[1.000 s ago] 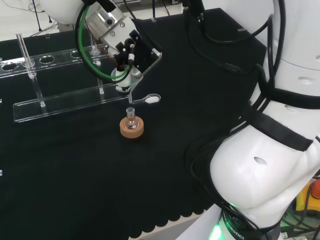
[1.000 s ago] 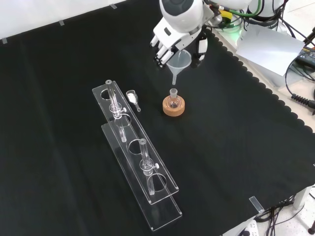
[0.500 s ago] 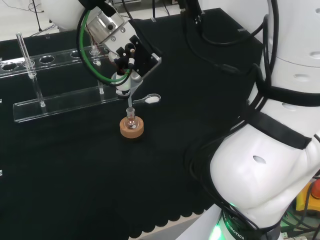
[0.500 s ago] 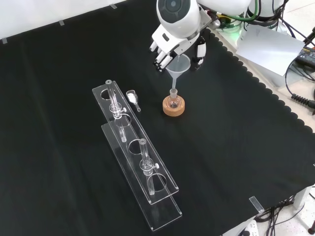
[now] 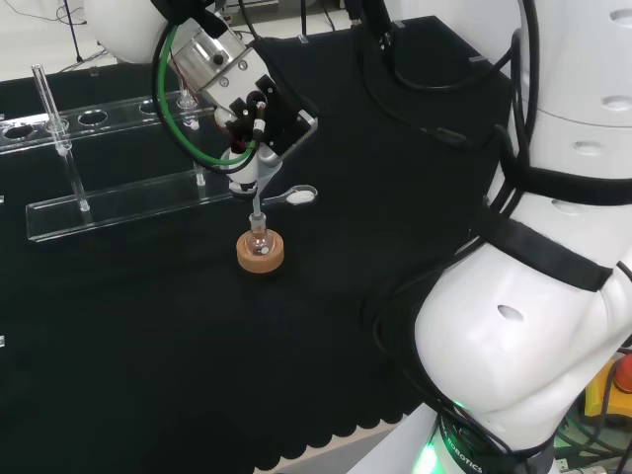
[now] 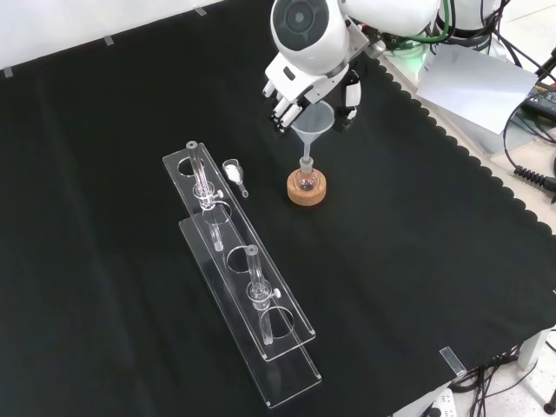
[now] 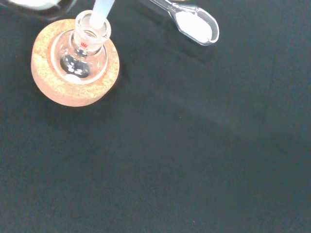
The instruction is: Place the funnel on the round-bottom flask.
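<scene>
Black cloth (image 6: 417, 261), cork ring (image 6: 307, 188), glass flask (image 7: 81, 54), funnel (image 6: 312, 122)

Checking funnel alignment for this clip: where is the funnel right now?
In the front view the funnel sits in the robot hand directly above the round-bottom flask on its cork ring, stem tip at the flask's neck.

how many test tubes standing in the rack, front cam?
2. One test tube stands near the rack's far end, beside the spoon; the other stands nearer the camera. Clear glass, so another could go unseen.
</scene>
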Action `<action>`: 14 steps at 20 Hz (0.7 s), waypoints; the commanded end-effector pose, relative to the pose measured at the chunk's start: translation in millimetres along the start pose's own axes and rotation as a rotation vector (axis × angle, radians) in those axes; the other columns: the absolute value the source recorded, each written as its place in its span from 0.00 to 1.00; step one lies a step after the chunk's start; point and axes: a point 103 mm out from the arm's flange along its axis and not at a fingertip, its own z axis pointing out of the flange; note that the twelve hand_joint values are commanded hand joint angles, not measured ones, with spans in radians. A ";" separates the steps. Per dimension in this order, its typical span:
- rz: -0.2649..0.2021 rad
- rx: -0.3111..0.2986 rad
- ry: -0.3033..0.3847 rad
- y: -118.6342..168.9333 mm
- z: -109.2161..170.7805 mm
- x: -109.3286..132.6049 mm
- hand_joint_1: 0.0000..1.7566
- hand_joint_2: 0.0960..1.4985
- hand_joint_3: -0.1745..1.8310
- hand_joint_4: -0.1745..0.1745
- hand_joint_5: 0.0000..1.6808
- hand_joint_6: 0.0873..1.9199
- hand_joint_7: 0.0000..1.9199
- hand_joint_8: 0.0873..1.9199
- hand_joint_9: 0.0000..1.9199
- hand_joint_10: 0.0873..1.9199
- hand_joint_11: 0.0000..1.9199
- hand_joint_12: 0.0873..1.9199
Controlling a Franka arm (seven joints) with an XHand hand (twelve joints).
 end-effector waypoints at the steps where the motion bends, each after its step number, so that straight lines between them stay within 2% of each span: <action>1: -0.003 0.006 0.003 2.6 2.2 1.9 0.46 0.45 0.44 0.53 0.40 0.35 0.39 0.26 0.53 0.15 0.34 0.63; 14: 0.003 0.029 -0.013 9.0 5.6 7.8 0.46 0.45 0.44 0.53 0.40 0.35 0.39 0.26 0.53 0.15 0.34 0.63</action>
